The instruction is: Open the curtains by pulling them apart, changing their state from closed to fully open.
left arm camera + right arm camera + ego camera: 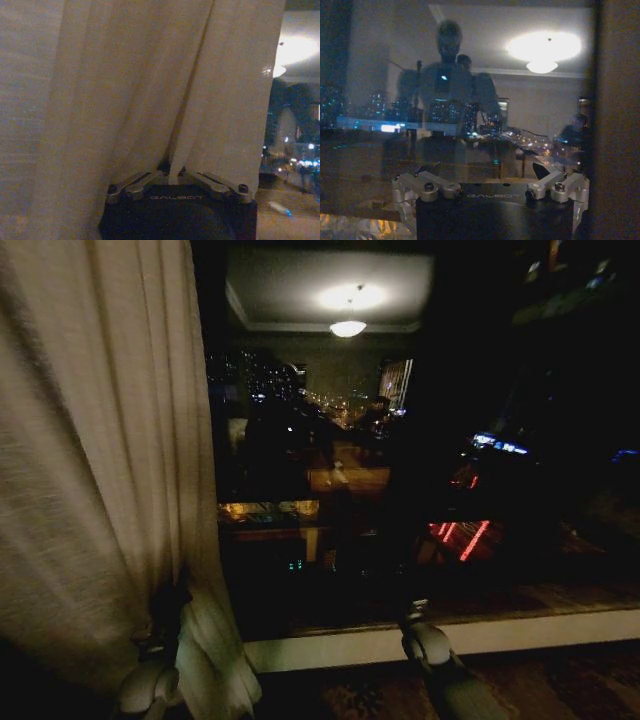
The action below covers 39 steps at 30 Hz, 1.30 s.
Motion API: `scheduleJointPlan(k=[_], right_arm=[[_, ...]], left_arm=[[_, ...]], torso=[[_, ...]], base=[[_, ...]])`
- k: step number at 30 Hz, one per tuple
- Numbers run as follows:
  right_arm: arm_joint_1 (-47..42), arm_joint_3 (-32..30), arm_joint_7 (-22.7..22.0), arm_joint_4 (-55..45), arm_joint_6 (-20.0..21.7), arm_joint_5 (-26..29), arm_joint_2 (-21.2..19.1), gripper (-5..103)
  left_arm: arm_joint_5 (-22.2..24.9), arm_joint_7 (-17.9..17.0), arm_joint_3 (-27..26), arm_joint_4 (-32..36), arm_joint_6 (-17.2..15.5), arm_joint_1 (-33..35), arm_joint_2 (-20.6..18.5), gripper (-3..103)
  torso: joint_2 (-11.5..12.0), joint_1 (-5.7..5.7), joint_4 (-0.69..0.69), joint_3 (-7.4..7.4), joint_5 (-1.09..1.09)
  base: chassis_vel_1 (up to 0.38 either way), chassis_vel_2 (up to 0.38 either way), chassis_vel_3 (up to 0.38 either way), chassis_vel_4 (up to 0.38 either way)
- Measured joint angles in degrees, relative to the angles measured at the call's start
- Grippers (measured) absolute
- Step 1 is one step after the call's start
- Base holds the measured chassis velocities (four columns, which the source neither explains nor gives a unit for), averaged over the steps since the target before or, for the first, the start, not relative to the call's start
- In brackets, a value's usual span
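The window [420, 440] takes up most of the head view: dark glass, reflecting a ceiling lamp [347, 328] and a lit room, with city lights beyond. A pale, flat sill [520, 632] runs along its bottom edge.

The curtains [90, 460] hang at the window's left edge as a gathered mass of sheer cream-white fabric with a fine woven texture and soft vertical pleats. The glass to the right of that mass stands uncovered. Low down, near the sill's left end, the fabric is drawn into a tight bunch and flares out again below it.

The left gripper [165, 640] sits at that bunch. In the left wrist view the pleats converge to a narrow waist right at the gripper [172, 177], whose grey metal linkage bars fold inward on both sides toward the cloth; the claw is clenched, grasping the curtains. The fingertips themselves are covered by fabric.

The right gripper [418, 625] is raised in front of the sill's middle, close to the glass and well apart from the curtains. In the right wrist view its metal linkage [490, 187] is spread wide to both sides of the black body, so the claw is released and holds nothing.
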<state>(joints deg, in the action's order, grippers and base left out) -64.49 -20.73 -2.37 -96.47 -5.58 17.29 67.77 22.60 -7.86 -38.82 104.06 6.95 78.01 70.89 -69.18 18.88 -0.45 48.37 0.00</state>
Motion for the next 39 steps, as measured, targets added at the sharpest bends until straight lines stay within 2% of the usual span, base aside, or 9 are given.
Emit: scheduleJointPlan(k=[7,12,15,20,39], right_arm=[[0.0,0.01,0.01,-0.01,0.0,0.0,0.01,100],[0.0,-0.01,0.0,0.0,0.0,0.0,-0.02,100],[0.0,-0.04,-0.01,0.0,0.0,0.0,-0.03,100],[0.0,-0.02,0.0,0.0,0.0,0.0,-0.01,100],[0.0,-0.01,0.0,0.0,0.0,0.0,-0.01,100]], left_arm=[[-0.01,-0.15,-0.39,-0.26,0.06,0.07,-0.05,0],[-0.02,-0.12,-0.31,-0.37,0.06,-0.03,-0.02,0],[-0.06,-0.06,-0.26,-0.46,0.06,-0.12,0.0,0],[-0.06,-0.07,-0.36,-0.64,0.06,-0.11,-0.03,0],[0.04,0.05,-0.38,-1.28,0.39,-0.25,-0.11,0]], torso=[[0.0,0.0,0.01,0.0,-0.05],[0.0,0.0,-0.02,0.01,0.07],[0.01,0.01,-0.04,0.02,0.03],[0.0,0.0,0.0,0.01,-0.03],[-0.01,0.0,-0.01,0.01,0.0]], base=[[0.151,0.15,-0.154,-0.167],[0.001,-0.015,0.005,0.008],[0.005,-0.069,-0.002,0.073],[0.094,-0.033,-0.066,0.026],[0.048,0.015,-0.046,-0.01]])
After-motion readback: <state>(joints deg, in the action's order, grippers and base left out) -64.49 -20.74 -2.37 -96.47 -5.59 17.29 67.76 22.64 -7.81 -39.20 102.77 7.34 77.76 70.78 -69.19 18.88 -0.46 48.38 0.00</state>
